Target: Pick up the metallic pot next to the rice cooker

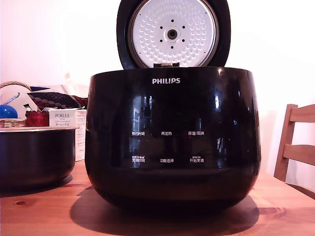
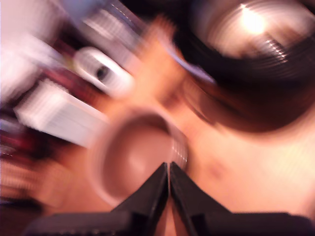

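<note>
In the exterior view the rice cooker (image 1: 172, 137), big, glossy black and marked PHILIPS, fills the middle with its round lid (image 1: 172, 32) raised. The metallic pot (image 1: 34, 157), dark with a thin silvery rim, stands on the wooden table (image 1: 39, 211) at the exterior view's left, close beside the cooker. No gripper shows in that view. The wrist view is heavily motion-blurred. In it my gripper (image 2: 169, 167) hangs above the pot's open mouth (image 2: 133, 157), its two black fingers meeting at the tips with nothing between them. The cooker (image 2: 256, 73) is a dark blur beyond.
Behind the pot lie a white PORLEX box (image 1: 64, 120), a wicker basket (image 1: 12, 123) with a blue ball (image 1: 7, 111) and a red container (image 1: 37, 118). A wooden chair back (image 1: 295, 142) stands at the exterior view's right.
</note>
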{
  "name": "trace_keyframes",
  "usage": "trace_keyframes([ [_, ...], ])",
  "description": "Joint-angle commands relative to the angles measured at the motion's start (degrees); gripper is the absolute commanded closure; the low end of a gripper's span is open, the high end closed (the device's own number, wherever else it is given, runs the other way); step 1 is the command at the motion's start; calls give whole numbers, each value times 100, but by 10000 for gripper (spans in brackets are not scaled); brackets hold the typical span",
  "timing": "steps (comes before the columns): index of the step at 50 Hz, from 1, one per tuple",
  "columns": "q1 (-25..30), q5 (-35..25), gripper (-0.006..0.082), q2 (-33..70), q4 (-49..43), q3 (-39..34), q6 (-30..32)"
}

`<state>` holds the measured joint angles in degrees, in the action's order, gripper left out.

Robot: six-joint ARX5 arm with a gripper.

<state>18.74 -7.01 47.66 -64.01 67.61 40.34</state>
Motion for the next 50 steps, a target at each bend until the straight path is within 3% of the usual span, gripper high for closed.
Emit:
trace_keyframes([
  [1,-9,-24,788,332,-367,92,74],
  [13,-9,-22,762,1335,-1364,356,282],
  [16,-9,-24,704,1517,-1364,356,479],
  [24,-9,-17,449,1980,-1364,356,533],
  [50,-11,-293,405,3434,-1235,354,680],
])
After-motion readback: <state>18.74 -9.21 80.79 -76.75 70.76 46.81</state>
